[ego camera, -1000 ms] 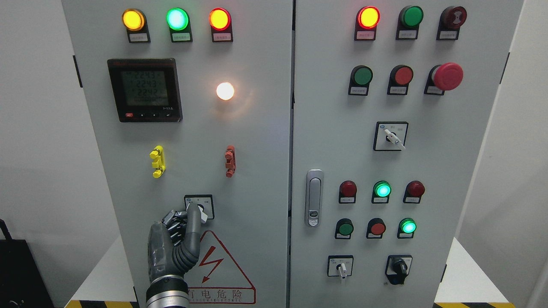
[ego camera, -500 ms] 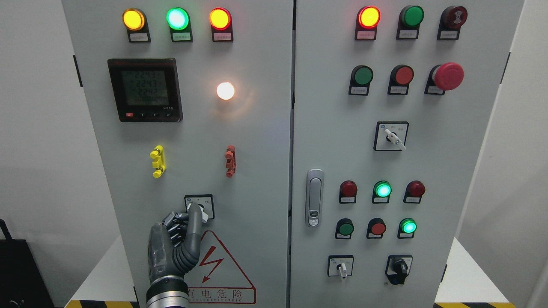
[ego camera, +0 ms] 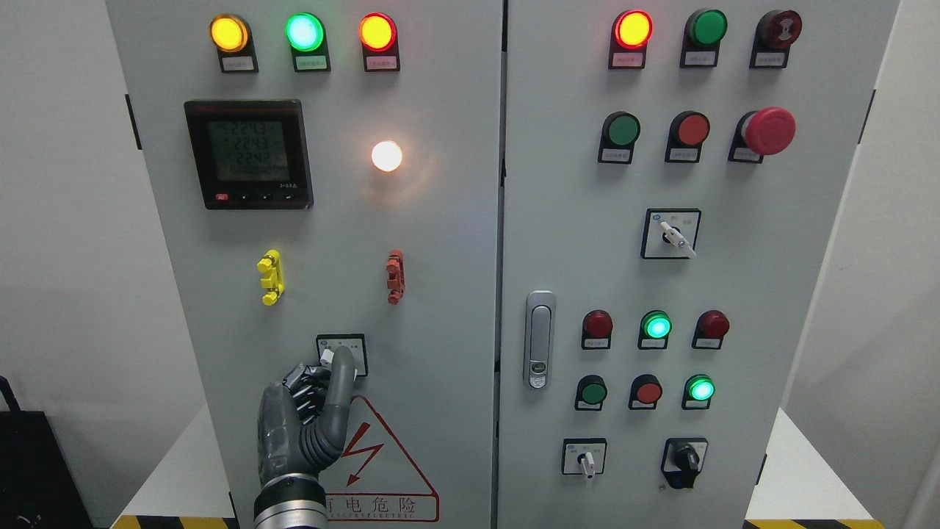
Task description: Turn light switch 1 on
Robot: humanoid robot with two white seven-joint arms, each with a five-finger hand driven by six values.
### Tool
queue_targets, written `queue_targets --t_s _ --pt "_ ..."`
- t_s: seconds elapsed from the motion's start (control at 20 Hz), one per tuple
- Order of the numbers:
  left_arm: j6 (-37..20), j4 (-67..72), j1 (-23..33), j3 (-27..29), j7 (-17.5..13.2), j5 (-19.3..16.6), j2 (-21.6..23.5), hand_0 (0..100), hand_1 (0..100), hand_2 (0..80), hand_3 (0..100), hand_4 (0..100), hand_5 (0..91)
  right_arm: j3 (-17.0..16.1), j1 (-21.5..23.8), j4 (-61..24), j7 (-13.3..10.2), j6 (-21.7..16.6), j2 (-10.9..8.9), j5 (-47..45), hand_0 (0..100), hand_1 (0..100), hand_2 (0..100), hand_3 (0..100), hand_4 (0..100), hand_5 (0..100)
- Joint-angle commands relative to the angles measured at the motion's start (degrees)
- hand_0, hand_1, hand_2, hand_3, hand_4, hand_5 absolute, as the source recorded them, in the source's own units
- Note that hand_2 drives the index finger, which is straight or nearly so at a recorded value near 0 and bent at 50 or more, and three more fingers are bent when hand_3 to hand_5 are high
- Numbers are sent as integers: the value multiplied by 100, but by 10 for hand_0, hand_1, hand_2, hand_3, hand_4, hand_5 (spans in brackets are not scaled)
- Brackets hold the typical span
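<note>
Left hand (ego camera: 305, 415) is up on the rotary switch (ego camera: 342, 355), one raised finger lying over its knob, the others curled below; white lamp (ego camera: 386, 156) glowing.

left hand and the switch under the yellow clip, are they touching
Touching. The head view shows the left hand with one raised finger lying over the knob of the switch, no gap between them.
</note>
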Motion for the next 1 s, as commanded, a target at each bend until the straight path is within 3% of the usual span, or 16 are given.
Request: queue_targets --t_s 0.0,0.65,0.85,0.95 --pt "-47 -6 50 -13 -7 54 11 154 290 583 970 939 860 0 0 0 33 -4 0 1 54 0 0 0 0 0" --pt "-557 -76 489 -40 -16 54 73 47 295 621 1000 963 860 0 0 0 33 -4 0 1 54 0 0 0 0 0" --pt "-1092 -111 963 -40 -16 45 117 38 298 629 1000 971 860 0 0 0 33 -4 0 1 55 0 0 0 0 0" --pt "-1626 -111 1218 -40 -51 54 152 31 298 630 1000 973 861 0 0 0 33 -4 0 1 54 0 0 0 0 0"
